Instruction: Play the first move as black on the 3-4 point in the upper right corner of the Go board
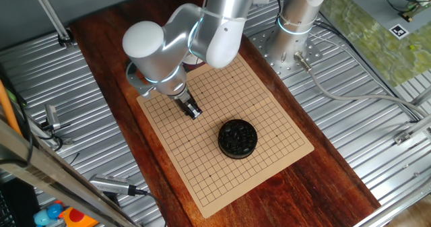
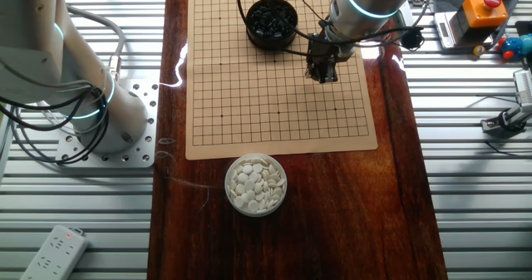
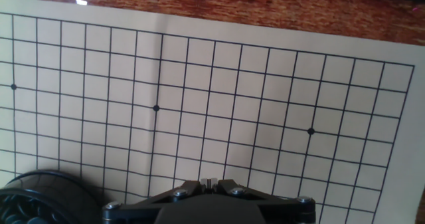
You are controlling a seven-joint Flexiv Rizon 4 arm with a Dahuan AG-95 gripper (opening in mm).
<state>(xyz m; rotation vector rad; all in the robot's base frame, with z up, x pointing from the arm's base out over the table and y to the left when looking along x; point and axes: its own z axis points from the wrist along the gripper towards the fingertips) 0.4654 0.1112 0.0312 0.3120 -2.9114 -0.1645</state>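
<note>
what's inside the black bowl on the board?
The black bowl holds a heap of glossy black stones, filling it near the rim. The bowl's bottom and lower stones are covered; count unclear.

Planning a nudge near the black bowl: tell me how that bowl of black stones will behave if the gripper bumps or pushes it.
The black bowl looks low and wide, so it would probably slide on the board rather than tip. It is heaped with glossy black stones, so it is likely heavy for its size, and a sharp knock might spill some. The gripper hangs close beside it.
</note>
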